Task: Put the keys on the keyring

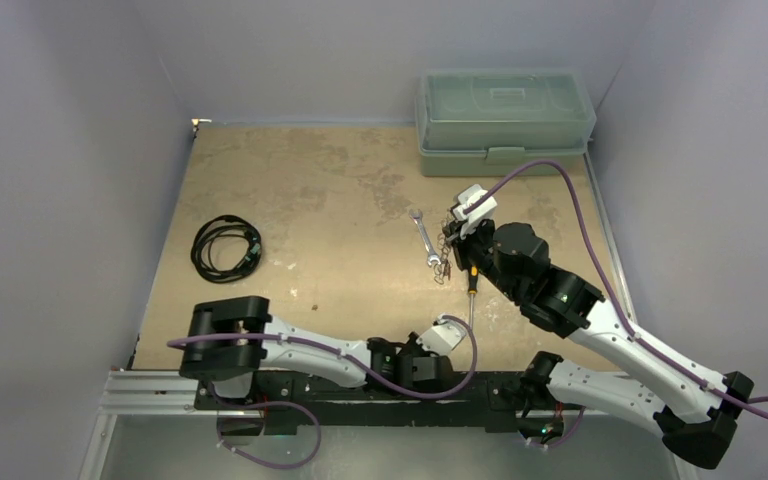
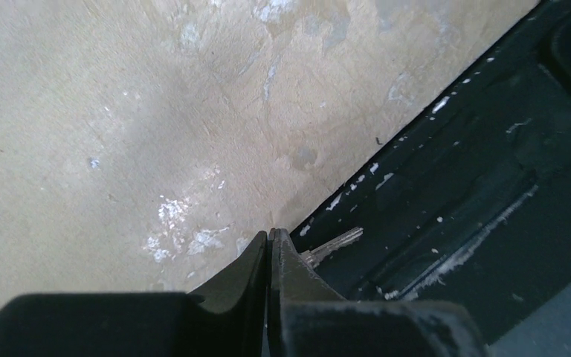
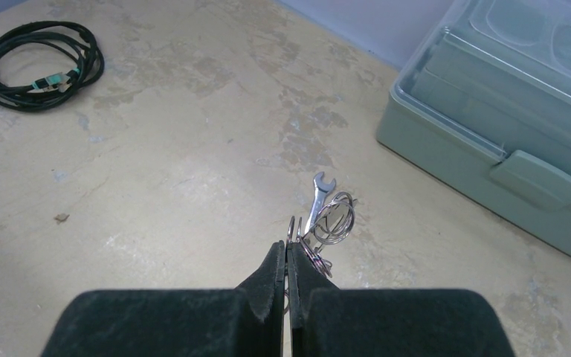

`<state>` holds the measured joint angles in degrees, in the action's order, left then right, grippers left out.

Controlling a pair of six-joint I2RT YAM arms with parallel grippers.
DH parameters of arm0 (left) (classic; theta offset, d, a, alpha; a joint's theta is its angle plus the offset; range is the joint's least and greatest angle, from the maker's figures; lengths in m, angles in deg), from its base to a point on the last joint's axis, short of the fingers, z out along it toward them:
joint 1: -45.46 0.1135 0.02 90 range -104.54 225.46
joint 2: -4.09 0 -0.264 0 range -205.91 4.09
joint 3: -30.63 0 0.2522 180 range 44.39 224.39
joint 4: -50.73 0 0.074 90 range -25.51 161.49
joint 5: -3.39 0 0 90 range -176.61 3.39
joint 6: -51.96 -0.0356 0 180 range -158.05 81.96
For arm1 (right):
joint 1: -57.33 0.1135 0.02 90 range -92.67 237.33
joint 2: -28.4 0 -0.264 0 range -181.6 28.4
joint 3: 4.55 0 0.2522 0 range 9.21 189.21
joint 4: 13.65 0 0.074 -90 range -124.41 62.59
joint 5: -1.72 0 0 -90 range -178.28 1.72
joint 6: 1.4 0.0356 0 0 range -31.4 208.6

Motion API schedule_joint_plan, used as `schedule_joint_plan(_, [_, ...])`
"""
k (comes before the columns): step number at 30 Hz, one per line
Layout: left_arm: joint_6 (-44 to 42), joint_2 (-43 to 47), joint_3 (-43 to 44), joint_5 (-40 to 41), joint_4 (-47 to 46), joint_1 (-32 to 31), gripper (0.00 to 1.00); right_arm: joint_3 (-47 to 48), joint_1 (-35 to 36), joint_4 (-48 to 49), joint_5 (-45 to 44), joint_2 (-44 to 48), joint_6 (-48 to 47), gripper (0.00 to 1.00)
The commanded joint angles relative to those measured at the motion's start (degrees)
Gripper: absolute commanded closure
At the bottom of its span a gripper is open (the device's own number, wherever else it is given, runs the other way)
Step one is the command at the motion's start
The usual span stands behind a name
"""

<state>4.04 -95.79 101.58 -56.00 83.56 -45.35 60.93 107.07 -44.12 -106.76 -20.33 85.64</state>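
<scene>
**both grippers closed: key at left, keyring at right**

left gripper (image 2: 270,242): jaws pressed together, low over the near edge of the table (image 2: 119,111), beside the black rail (image 2: 476,186). a silver key (image 2: 334,244) juts sideways from behind one finger, head hidden, apparently clamped. right gripper (image 3: 288,254): jaws closed high above mid-table, pinching a loop of the wire keyring (image 3: 333,219). the other loops hang in the air in front of the wrench (image 3: 317,195). the screwdriver (image 1: 473,285) lies below this gripper. the cable (image 3: 37,56) is well apart to the left, and the box (image 3: 505,111) is at the far right.
</scene>
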Motion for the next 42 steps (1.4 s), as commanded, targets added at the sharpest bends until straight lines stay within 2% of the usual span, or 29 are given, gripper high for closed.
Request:
schedule_joint_plan(1, [-4.49,10.16,-2.45,-1.5,-4.73,-0.36,1.0,0.78,-0.34,3.38,1.01,1.42,0.51,1.0])
schedule_joint_plan(10, [-18.96,28.39,-8.93,-6.96,-7.84,0.28,1.0,0.73,-0.34,4.49,6.37,4.1,-0.23,1.0])
schedule_joint_plan(16, [-28.72,43.21,-15.17,-14.32,-14.05,0.26,1.0,0.9,-0.34,5.47,14.58,5.7,-0.68,1.0])
schedule_joint_plan(20, [-33.6,49.49,-15.26,-15.63,-12.67,0.25,1.0,0.84,-0.34,5.86,19.02,6.1,-0.81,1.0])
schedule_joint_plan(27, [-41.29,59.34,-13.68,-18.54,-9.86,0.25,1.0,2.11,-0.29,5.66,34.13,5.81,-3.12,1.0])
schedule_joint_plan(32, [-42.73,65.89,-12.83,-17.96,-8.43,0.23,1.0,1.79,0.0,7.02,44.35,5.56,-4.09,1.0])
schedule_joint_plan(37, [-39.36,68.37,-9.7,-15.78,-5.25,0.28,1.0,0.43,3.63,8.19,41.88,4.56,-6.55,1.0])
schedule_joint_plan(42, [-34.0,66.99,-3.66,-14.62,1.2,0.27,1.0,-0.06,13.84,6.66,29.8,1.77,-12.81,1.0])
